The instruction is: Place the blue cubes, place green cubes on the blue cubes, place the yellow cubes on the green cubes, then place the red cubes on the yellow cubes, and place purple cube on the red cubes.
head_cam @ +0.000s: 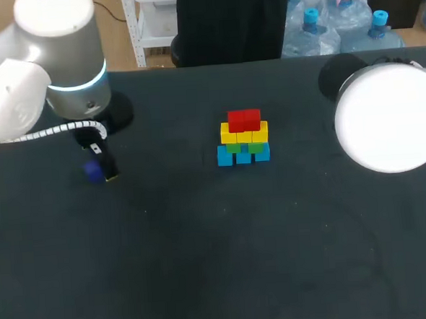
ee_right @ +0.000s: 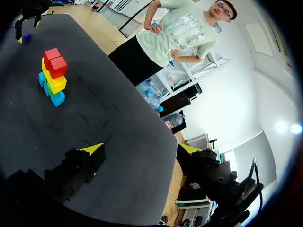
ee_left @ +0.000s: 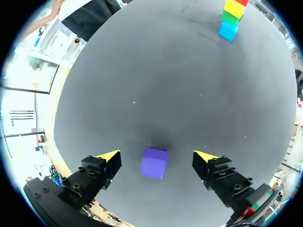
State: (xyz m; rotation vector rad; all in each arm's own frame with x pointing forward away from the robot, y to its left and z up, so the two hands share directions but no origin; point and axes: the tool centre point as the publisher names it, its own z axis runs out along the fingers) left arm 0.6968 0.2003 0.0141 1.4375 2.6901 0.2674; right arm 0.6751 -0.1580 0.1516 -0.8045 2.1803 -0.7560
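Purple cube (ee_left: 154,163) looks like a small, light, rigid block with flat faces and crisp edges. I judge it will not crush or bend, though smooth sides could slip under a weak pinch. The best hold is on two opposite upright faces at about mid-height, which leaves the underside free to seat on the top layer.

The dark bench (head_cam: 205,261) carries everything. Near its middle stands the stack (head_cam: 243,137), well ahead of the left gripper (ee_left: 157,155) and off to one side. It has blue cubes (head_cam: 224,156) at the base, green cubes (head_cam: 243,148) on them, yellow cubes (head_cam: 244,135) above, and red cubes (head_cam: 244,120) on top. By the task, only the purple piece is missing.

The right gripper (ee_right: 141,148) hangs released over bare bench with nothing between its fingers. The stack is well ahead of it, and the purple cube lies farther beyond.

The left gripper is low over the bench and also released, its yellow tips spread wide. The purple cube rests on the bench between those tips, roughly centred and apart from both, with clear space on each side. It appears turned slightly against the line of the fingers, so the pinch may land a little off square unless the wrist is aligned first.
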